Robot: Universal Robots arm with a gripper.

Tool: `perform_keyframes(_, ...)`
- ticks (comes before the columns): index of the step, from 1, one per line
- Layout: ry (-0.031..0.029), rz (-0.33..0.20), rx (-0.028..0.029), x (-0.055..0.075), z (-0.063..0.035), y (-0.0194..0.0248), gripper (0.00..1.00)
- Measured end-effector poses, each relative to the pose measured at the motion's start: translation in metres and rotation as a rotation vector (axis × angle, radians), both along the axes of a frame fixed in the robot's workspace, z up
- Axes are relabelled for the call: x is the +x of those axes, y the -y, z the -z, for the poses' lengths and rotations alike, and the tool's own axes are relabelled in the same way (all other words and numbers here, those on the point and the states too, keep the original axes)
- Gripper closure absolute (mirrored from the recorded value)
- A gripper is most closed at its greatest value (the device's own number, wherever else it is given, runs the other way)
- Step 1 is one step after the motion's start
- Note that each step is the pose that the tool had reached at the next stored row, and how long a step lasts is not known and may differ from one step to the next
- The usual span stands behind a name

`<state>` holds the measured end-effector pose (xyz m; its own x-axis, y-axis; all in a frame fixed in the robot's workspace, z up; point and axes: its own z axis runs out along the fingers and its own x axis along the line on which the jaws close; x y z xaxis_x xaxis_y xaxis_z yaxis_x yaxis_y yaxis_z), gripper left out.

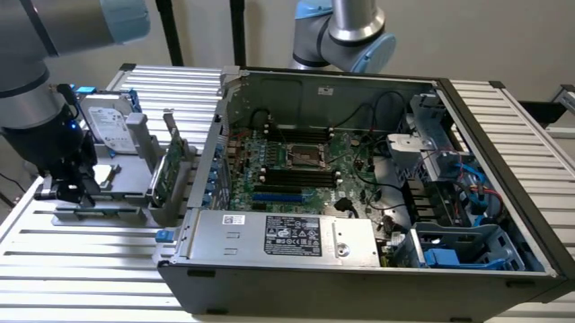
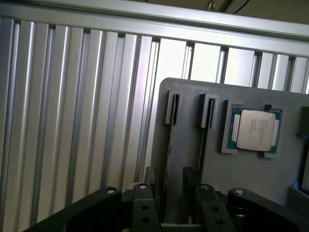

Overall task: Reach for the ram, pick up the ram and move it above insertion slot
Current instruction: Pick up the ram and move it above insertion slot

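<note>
My gripper (image 1: 70, 195) hangs low over the left end of a grey parts holder (image 1: 126, 195) in the exterior view. In the wrist view its black fingers (image 2: 145, 200) stand open on either side of a narrow slot in the holder (image 2: 251, 179). The ram (image 2: 167, 159) shows edge-on as a thin strip running along that slot and in between the fingers, with a gap on each side. From the exterior view it is a thin greenish strip (image 1: 104, 211) along the holder's front. The dark memory slots (image 1: 297, 176) lie on the motherboard inside the open computer case (image 1: 503, 222).
A processor chip (image 2: 254, 129) sits in a recess on the holder beside the slots. A silver hard drive (image 1: 110, 128) and a green expansion card (image 1: 169, 168) stand upright on the holder. A second arm (image 1: 346, 30) rises behind the case. Ribbed aluminium table (image 1: 81, 269) surrounds everything.
</note>
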<state>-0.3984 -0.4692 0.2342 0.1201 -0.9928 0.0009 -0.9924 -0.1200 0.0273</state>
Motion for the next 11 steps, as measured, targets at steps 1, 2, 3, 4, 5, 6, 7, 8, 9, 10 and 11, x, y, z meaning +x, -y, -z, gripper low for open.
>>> perform_keyframes(1, 0.0, 0.0, 0.0, 0.0, 0.0018, 0.0, 0.64)
perform_keyframes(2, 0.0, 0.0, -0.0001, 0.0, 0.0038, 0.0, 0.64)
perform_keyframes(3, -0.0001, 0.0, -0.0001, 0.0, 0.0055, 0.0, 0.64)
perform_keyframes(4, -0.0001, 0.0, -0.0001, 0.0, 0.0073, 0.0, 0.64)
perform_keyframes(5, 0.0, 0.0, 0.0, 0.0, 0.0092, 0.0, 0.64)
perform_keyframes(6, -0.0001, 0.0, -0.0001, 0.0, 0.011, 0.0, 0.64)
perform_keyframes(7, -0.0001, 0.0, -0.0001, 0.0, 0.0128, 0.0, 0.64)
perform_keyframes(8, 0.0, 0.0, -0.0001, 0.0, 0.0146, 0.0, 0.64)
perform_keyframes(9, 0.0, 0.0, 0.0, 0.0, 0.0164, 0.0, 0.64)
perform_keyframes(10, -0.0001, 0.0, -0.0001, 0.0, 0.0182, 0.0, 0.64)
perform_keyframes(11, -0.0001, 0.0, -0.0001, 0.0, 0.02, 0.0, 0.64)
